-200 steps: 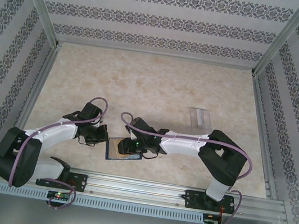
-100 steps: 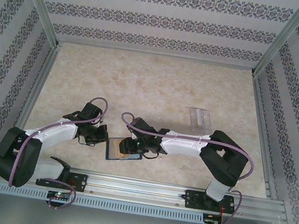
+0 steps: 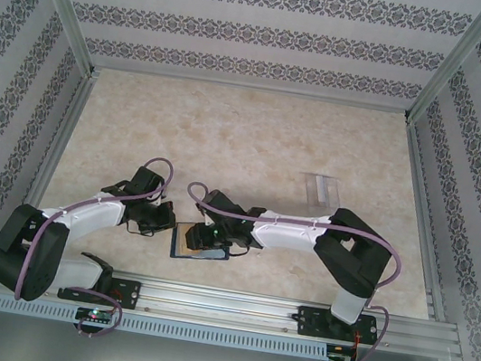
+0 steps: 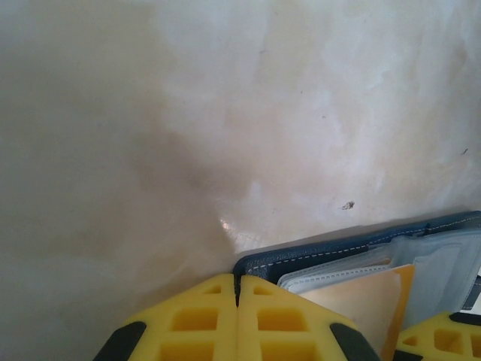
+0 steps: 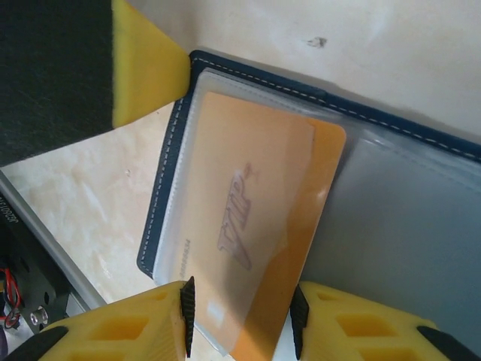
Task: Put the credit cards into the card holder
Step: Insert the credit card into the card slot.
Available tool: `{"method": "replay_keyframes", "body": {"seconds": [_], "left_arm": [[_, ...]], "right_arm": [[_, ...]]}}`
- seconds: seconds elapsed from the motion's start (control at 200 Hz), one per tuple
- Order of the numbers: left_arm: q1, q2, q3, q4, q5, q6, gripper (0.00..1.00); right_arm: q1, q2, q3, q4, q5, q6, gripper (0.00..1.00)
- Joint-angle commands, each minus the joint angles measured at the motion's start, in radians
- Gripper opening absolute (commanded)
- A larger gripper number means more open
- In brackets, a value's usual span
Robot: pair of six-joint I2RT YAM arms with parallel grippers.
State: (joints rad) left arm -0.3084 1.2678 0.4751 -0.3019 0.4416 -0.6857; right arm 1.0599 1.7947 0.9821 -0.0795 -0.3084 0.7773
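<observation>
Insertion advances: right claw [image 5: 240, 316], pinching orange plastic card [image 5: 255, 195], has shifted toward nine o'clock into navy stitched card holder [image 5: 165, 177]; left claw [image 4: 237, 289] closed tight on holder's corner.

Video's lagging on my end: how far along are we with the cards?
Done: the holder lies open, with the left gripper shut on its corner. In hand: the orange card is partly inside a clear sleeve, its free end gripped by the right gripper. Left: push it fully in and let go.
</observation>
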Motion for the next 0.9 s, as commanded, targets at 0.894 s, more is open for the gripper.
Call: {"method": "replay_keyframes", "body": {"seconds": [0.894], "left_arm": [[-0.008,-0.024,-0.012,0.047,-0.041,-0.04,0.0]], "right_arm": [[0.039,-0.109,0.011,-0.139,0.134,-0.143,0.47]]}}
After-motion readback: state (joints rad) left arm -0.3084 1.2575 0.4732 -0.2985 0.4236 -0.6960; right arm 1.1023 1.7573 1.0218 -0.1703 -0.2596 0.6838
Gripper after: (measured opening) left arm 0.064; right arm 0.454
